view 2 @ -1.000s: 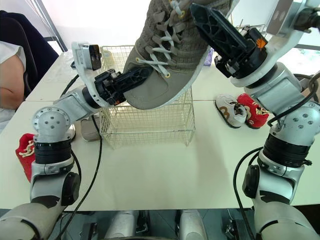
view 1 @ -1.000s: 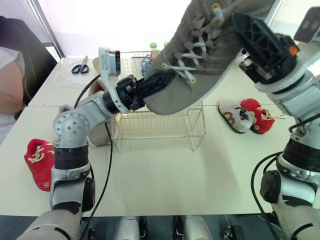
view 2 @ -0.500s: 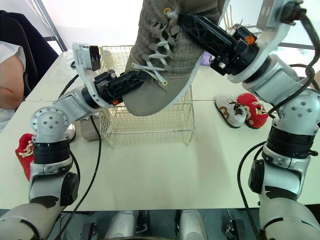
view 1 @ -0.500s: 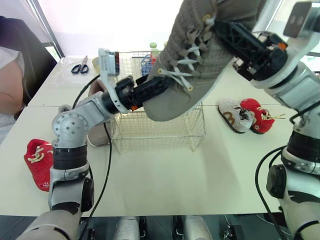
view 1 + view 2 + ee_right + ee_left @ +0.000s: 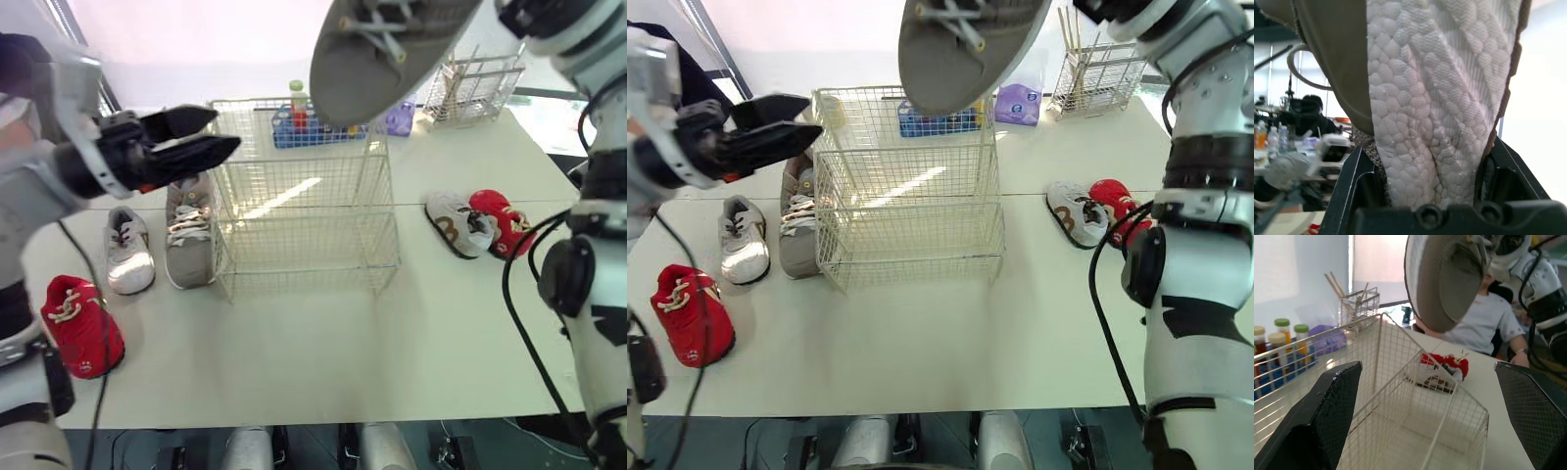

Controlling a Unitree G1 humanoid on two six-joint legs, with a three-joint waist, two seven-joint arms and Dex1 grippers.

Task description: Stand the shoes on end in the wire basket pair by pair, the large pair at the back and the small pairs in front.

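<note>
The large grey-brown knit sneaker [image 5: 377, 59] hangs toe-down high above the white wire basket [image 5: 304, 230]. Its smooth grey toe cap and pale laces show, but the heel end is cut off at the top of the head views. The right end effector [image 5: 1427, 166] is clenched on it, black fingers against the white pebbled sole. The left end effector [image 5: 201, 135] is spread wide, holding nothing, left of the basket. A matching grey sneaker [image 5: 186, 230] lies on the cream bench [image 5: 323, 362] just beside the basket.
</note>
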